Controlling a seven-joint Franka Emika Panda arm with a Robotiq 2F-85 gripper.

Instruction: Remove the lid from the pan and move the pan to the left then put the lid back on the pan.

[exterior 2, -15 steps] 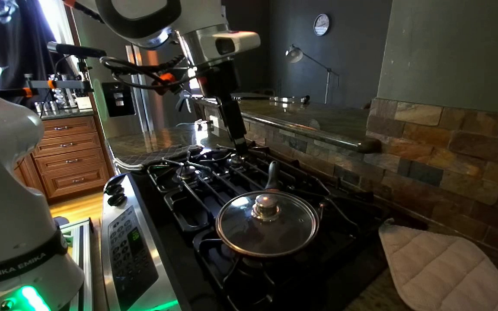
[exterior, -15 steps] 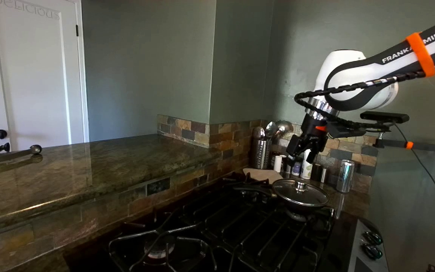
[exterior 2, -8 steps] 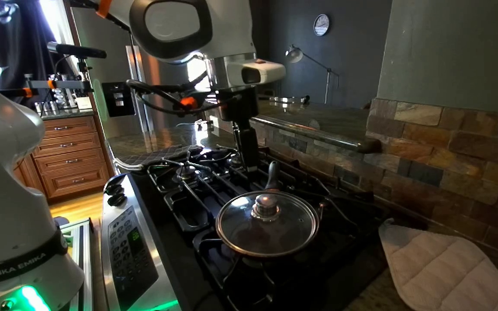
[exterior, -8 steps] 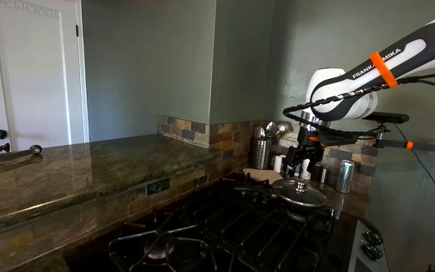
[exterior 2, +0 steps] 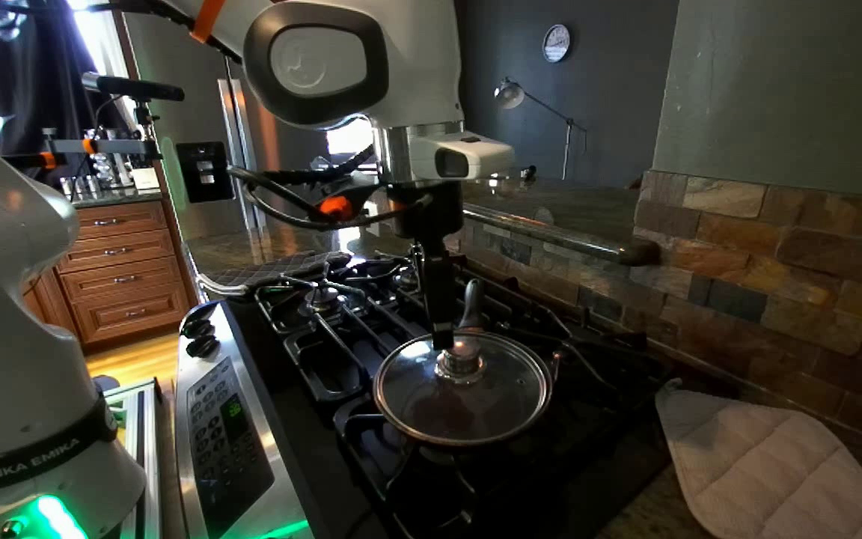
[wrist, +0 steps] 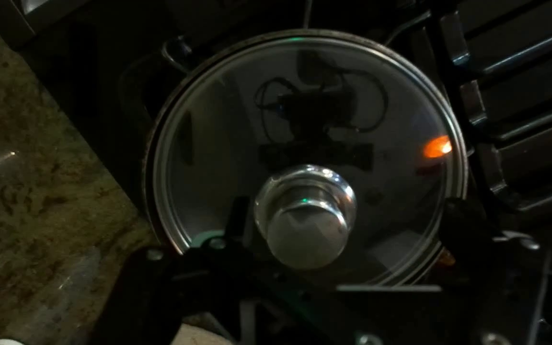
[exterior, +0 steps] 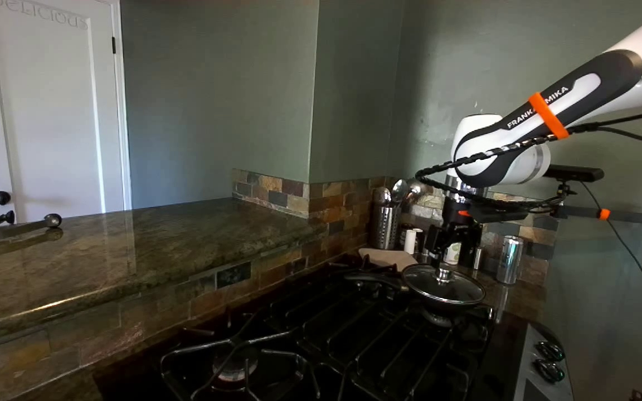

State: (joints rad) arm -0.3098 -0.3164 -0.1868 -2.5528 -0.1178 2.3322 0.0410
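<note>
Lifting off the lid (exterior 2: pixel 468 400) was probably the step in hand; it lay on the pan (exterior: pixel 448 307), on the stove (exterior: pixel 321 334); the fingers (wrist: pixel 465 227) stood apart, holding nothing, the knob (wrist: pixel 307 235) off-centre between them; next they likely had to centre on it, close and lift; reflections hid the pan's inside; a holder (exterior: pixel 386 229) carried spoons (exterior: pixel 398 190).
</note>
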